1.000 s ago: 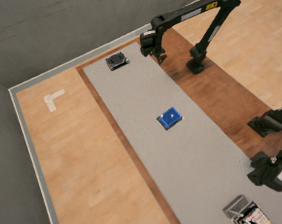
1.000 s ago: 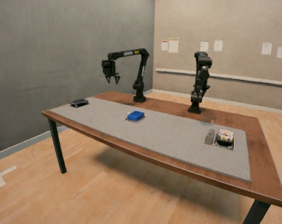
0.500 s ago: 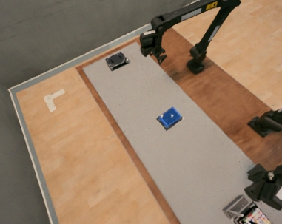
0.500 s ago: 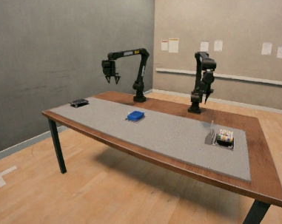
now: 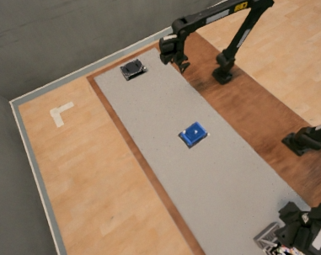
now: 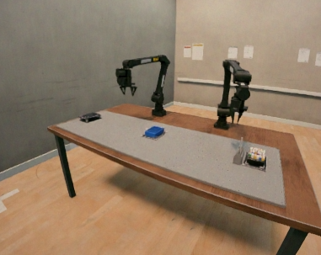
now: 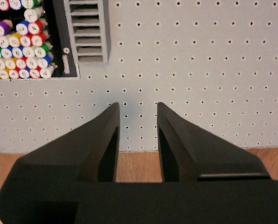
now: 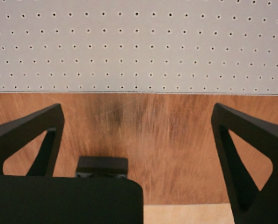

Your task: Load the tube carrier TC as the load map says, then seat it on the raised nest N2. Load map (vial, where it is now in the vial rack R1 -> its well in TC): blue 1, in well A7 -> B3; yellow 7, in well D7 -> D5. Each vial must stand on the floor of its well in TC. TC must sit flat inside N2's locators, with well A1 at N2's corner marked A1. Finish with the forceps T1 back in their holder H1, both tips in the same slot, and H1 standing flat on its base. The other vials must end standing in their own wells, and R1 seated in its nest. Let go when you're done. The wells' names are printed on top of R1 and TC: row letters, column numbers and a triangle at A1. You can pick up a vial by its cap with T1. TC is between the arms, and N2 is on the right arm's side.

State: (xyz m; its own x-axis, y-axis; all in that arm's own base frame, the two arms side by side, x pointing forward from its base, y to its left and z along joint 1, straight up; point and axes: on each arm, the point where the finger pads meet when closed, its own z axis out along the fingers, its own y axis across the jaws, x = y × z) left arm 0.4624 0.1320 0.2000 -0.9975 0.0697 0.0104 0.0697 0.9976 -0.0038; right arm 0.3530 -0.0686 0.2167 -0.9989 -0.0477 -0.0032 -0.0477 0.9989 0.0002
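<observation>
Tube carrier TC (image 5: 194,134) (image 6: 154,131) is blue and sits mid-mat between the arms. Nest N2 (image 5: 133,69) (image 6: 90,117) is dark, at the mat's far end on the right arm's side. Vial rack R1 (image 6: 256,163) holds many colour-capped vials, partly cut off in the left wrist view. Grey slotted holder H1 (image 5: 265,235) (image 6: 238,156) (image 7: 90,37) stands beside it. A thin upright shape like forceps T1 (image 6: 242,142) rises from it. My left gripper (image 7: 138,111) (image 6: 235,119) is partly open and empty, above the mat near H1. My right gripper (image 8: 137,111) (image 6: 129,92) is wide open and empty, raised off the mat's edge.
The grey perforated mat (image 5: 158,130) (image 6: 192,155) (image 7: 200,100) (image 8: 150,55) lies on the brown table (image 6: 285,159) (image 8: 170,150). The left arm covers part of R1 in the top view. Well letters are too small to read.
</observation>
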